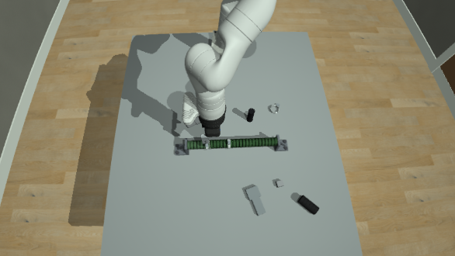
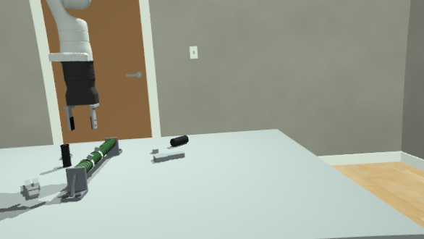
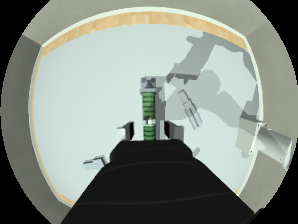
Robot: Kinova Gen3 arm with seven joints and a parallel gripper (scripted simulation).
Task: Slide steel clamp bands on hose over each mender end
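Observation:
A green ribbed hose [image 1: 233, 143] lies across the table between two grey end brackets [image 1: 181, 147] [image 1: 281, 145]. Two steel clamp bands sit on its left half, one [image 1: 206, 144] near the left bracket and one [image 1: 229, 143] nearer the middle. My gripper [image 1: 211, 133] is open and empty. It hangs well above the hose, fingers pointing down, over the left band; the exterior view shows my gripper [image 2: 82, 121] clear of the hose [image 2: 97, 156]. In the wrist view the hose [image 3: 149, 112] runs away from between my fingertips. The mender is hidden inside.
An upright black cylinder [image 1: 251, 115] and a loose metal ring [image 1: 276, 105] stand behind the hose. In front lie a grey T-shaped block [image 1: 255, 198], a small grey cube [image 1: 277, 183] and a black cylinder on its side [image 1: 308, 204].

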